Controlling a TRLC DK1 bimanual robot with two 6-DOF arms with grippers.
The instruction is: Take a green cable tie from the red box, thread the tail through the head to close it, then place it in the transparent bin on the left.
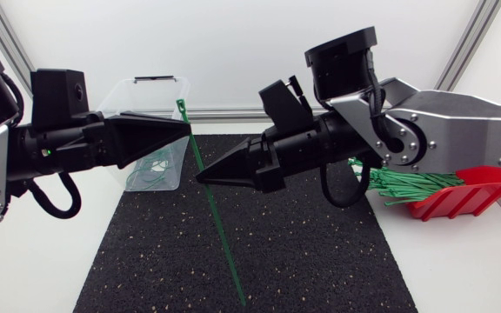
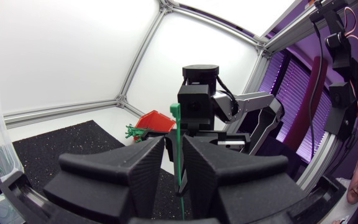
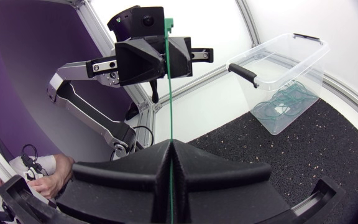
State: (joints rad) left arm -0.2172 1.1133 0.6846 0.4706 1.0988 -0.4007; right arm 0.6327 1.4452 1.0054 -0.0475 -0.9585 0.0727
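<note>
Left claw (image 1: 185, 130): above the far left part of the black mat (image 1: 320, 252), pointing toward the mat's middle. Its fingers are slightly open around the green cable tie (image 1: 211, 204), just below the head.
Right claw (image 1: 201, 177): above the middle of the mat, pointing toward the mat's left side. Its fingers are pressed together with the tie's strap between them, lower down the strap than the left claw.
Green cable tie: held above the mat by the right claw, unthreaded and nearly straight. Its head is uppermost, over the mat's far edge. The tail slants down toward the mat's near edge and hangs free below the right claw.
Transparent bin (image 1: 137, 96): at the mat's far left corner, partly behind the left claw.
Closed ties (image 1: 150, 172): several green loops lying on the bin's floor, at the mat's far left corner.
Red box (image 1: 481, 187): beyond the mat's right edge, on the white table, partly hidden by the right arm.
Loose ties (image 1: 407, 184): a green bundle in the red box, its ends spilling toward the mat's right edge.
</note>
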